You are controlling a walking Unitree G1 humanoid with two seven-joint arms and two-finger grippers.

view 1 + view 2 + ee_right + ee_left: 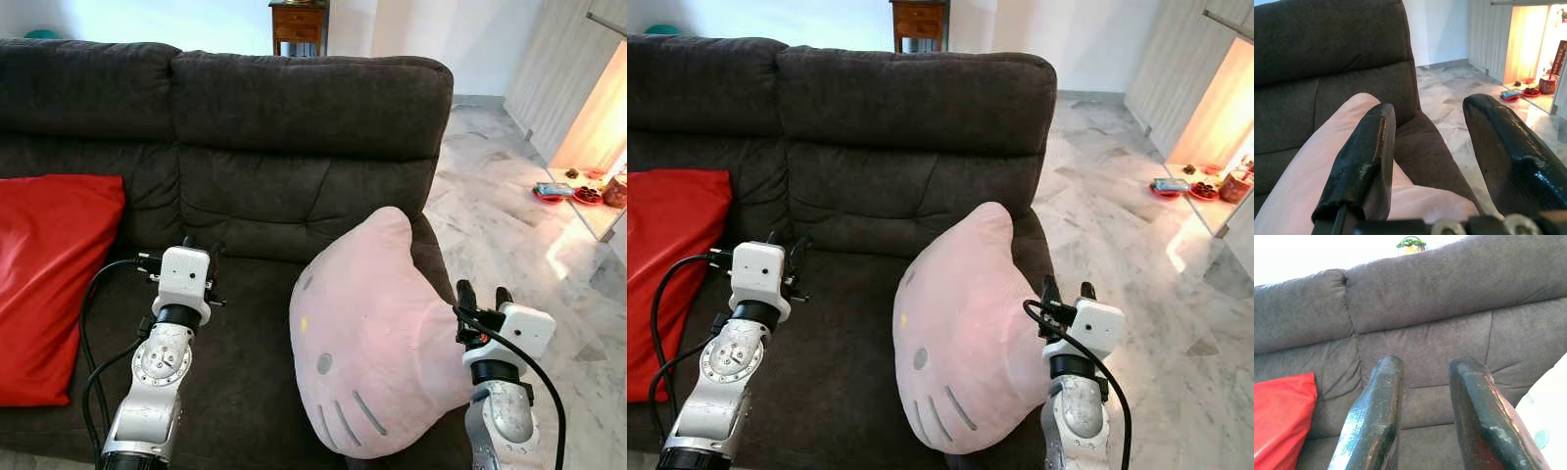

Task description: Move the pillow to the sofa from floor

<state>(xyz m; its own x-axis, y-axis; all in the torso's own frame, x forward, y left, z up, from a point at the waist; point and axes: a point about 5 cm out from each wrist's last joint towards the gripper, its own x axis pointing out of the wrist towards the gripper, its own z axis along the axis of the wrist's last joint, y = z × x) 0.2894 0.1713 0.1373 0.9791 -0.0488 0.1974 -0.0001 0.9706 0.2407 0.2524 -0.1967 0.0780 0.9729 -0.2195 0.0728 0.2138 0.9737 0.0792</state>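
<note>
Left gripper (202, 247) raised forward, jaws apart, right gripper (484, 297) raised, jaws apart

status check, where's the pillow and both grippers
Left gripper open, empty, over seat. Right gripper open beside pink pillow. Pillow rests on sofa, right end. Red cushion far left.

I count two pillows: one pink pillow (372, 343) and one red pillow (49, 284). There is one sofa (294, 127). My two tools, left tool (199, 247) and right tool (480, 296), each have two fingers.
</note>
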